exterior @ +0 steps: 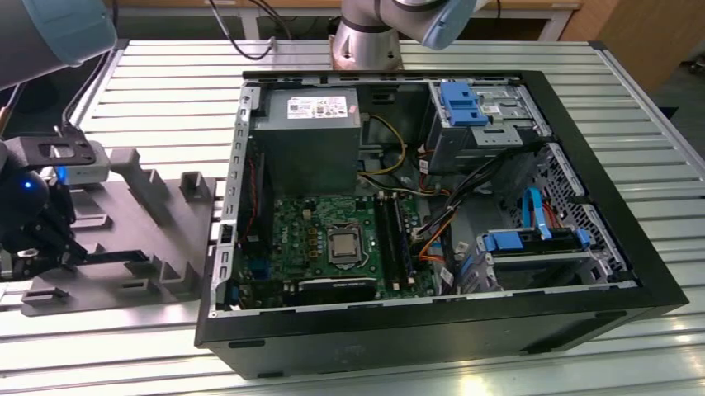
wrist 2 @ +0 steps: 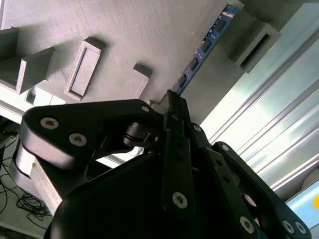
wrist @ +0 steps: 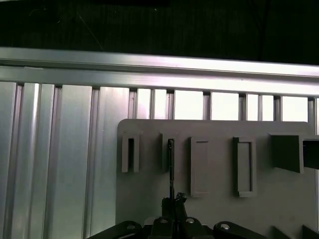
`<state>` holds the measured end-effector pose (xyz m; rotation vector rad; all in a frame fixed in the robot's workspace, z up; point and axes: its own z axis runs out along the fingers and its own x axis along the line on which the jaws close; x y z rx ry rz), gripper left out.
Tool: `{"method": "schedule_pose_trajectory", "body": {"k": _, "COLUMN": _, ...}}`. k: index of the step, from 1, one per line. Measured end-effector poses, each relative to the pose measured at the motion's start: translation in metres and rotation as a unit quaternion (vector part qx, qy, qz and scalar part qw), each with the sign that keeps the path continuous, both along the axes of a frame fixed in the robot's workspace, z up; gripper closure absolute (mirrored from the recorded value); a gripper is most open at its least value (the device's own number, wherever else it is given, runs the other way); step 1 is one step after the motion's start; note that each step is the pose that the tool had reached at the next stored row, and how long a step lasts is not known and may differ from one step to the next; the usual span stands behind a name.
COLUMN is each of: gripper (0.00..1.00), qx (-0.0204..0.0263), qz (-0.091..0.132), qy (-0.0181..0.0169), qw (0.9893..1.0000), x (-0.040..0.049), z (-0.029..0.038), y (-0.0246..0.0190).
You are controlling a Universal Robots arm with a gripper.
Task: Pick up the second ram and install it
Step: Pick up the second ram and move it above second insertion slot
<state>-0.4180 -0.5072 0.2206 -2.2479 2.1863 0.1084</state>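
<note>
In the exterior view, the gripper (exterior: 66, 250) hangs low over the grey tray (exterior: 132, 214) at the exterior view's left, well apart from the open computer case (exterior: 441, 330) on the slatted tabletop (exterior: 165, 91).

The second wrist view looks along the fingers (wrist 2: 175, 149), which are pressed onto one end of the second ram (wrist 2: 202, 52). Its blue-green edge runs off to a tray block.

In the first wrist view, the ram is an edge-on dark line, its far end in a narrow slot (wrist: 170, 147) of the tray.
</note>
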Motion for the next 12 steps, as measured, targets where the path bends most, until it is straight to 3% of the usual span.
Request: {"method": "schedule_pose_trajectory", "body": {"k": 12, "gripper": 0.88, "qx": 0.0, "qz": 0.0, "qy": 0.0, "qw": 1.0, "x": 0.0, "z": 0.0089, "y": 0.0}}
